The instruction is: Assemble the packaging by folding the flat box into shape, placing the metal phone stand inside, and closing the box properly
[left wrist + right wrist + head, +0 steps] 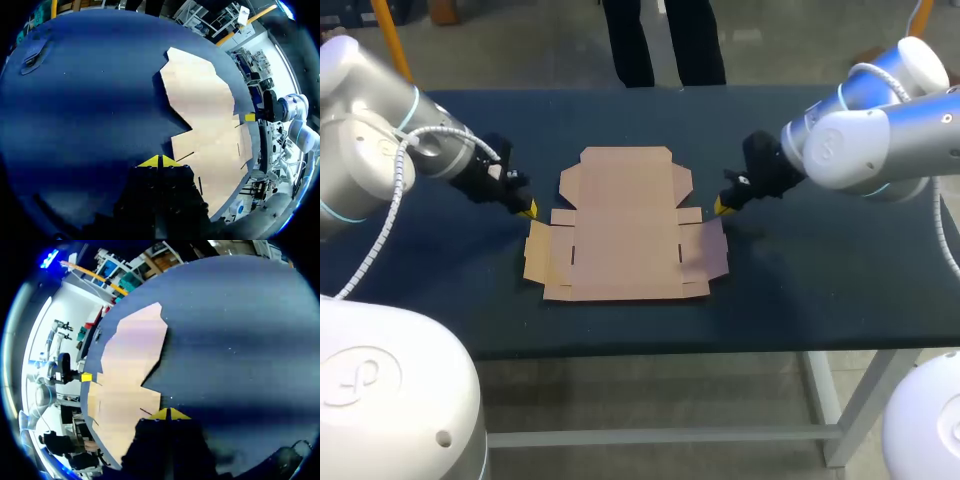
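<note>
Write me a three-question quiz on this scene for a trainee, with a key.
1. True or false: the cardboard box lies flat and unfolded on the table.
2. Where is the left hand? A) beside the box's left edge B) on the box's middle C) under the table
3. Fill in: the fingers of the right hand are ___ (open or shut).

Key: 1 true; 2 A; 3 shut.

Flat unfolded cardboard box (625,225) mid-table
</note>
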`<state>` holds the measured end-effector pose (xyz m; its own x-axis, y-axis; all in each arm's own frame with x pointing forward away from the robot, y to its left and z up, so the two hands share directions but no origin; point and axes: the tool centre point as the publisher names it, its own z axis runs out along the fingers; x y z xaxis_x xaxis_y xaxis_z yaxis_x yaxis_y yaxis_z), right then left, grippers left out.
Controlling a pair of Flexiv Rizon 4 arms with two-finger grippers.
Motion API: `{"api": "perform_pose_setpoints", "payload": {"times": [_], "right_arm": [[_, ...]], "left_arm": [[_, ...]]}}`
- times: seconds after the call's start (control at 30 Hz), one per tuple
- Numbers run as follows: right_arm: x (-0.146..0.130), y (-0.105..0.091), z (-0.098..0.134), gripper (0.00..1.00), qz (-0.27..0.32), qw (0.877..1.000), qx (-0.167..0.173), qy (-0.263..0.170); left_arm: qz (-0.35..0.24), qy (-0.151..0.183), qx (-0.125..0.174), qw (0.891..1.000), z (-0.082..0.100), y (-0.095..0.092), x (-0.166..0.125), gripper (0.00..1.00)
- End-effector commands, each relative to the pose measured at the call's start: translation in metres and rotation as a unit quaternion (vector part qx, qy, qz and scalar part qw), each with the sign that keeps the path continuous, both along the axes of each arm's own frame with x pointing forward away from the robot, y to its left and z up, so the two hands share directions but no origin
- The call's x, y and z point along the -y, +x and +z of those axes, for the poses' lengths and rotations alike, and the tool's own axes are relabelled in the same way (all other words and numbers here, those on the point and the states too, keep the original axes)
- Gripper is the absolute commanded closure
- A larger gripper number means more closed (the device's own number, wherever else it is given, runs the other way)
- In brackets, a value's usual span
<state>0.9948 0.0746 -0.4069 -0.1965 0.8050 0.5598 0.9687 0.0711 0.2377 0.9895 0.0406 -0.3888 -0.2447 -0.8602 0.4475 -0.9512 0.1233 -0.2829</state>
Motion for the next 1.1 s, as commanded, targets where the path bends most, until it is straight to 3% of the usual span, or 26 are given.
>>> {"api": "perform_pose_setpoints", "payload": {"times": [0.03, 1.1], "right_arm": [[0.000, 0.007, -0.003, 1.00, 0.008, 1.000, -0.007, 0.006], [-0.020, 0.018, -0.027, 1.00, 0.049, 0.998, -0.017, 0.036]], "left_arm": [[-0.007, 0.001, -0.012, 1.000, -0.006, 0.011, 0.003, 1.00], [-0.036, -0.043, -0.039, 0.998, -0.020, 0.014, 0.015, 1.00]]}}
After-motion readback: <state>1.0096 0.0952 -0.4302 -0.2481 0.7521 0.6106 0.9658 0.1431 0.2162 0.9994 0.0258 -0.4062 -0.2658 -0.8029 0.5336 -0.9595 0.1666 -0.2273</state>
